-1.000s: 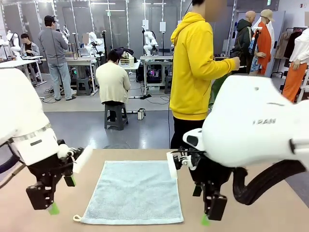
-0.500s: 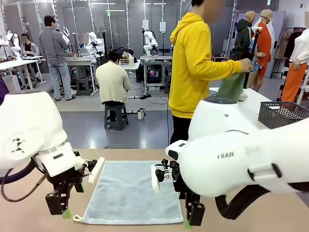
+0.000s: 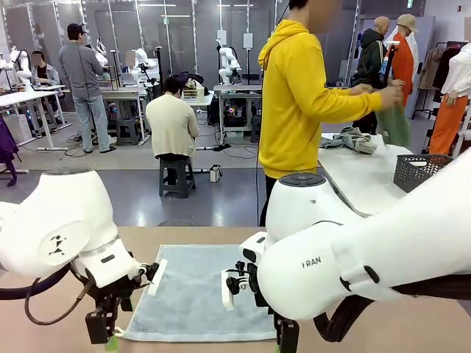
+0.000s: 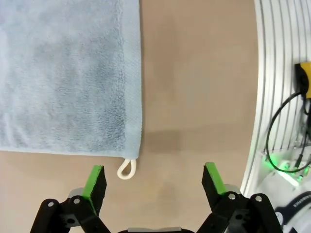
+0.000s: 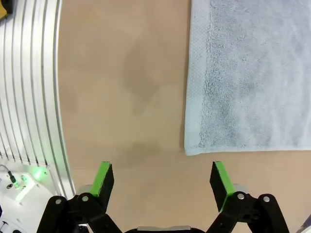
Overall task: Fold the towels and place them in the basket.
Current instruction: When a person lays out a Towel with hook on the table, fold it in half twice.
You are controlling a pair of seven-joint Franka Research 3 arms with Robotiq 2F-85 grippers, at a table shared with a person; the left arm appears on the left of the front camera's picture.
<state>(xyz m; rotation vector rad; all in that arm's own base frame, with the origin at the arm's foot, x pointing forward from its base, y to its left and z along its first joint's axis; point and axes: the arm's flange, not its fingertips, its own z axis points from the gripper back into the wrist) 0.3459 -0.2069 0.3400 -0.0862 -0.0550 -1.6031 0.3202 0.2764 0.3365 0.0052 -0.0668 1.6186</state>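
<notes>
Basket (image 3: 430,170) of dark grey lattice plastic stands well off from the work, on a white side table (image 3: 360,180) at the far right of the front view, beyond the right arm. It is seen from a low angle, so whether it holds anything cannot be told. On the same side table, outside the basket, lies a grey-green heap of cloth (image 3: 352,140). A person (image 3: 298,103) in a yellow hoodie stands at the far side of the table, turned toward the side table, and holds a dark green cloth (image 3: 397,123).

The light blue towel (image 4: 68,73) is on the brown table (image 4: 194,97), well apart from the basket. It lies spread flat in a single layer, not folded. Its terry pile looks soft and a little mottled, with a smoother woven hem along the edges that show. A small white loop (image 4: 126,169) sticks out from one near corner and lies on the bare tabletop.

The left gripper (image 4: 155,179) is at that corner with its fingers spread wide. Between them are only tabletop and the loop, which lies just beside one green pad (image 4: 95,182). The right gripper (image 5: 163,179) is at the other near corner, likewise spread wide and holding nothing. The towel's corner lies ahead of it, between its fingers and nearer to one of them.
</notes>
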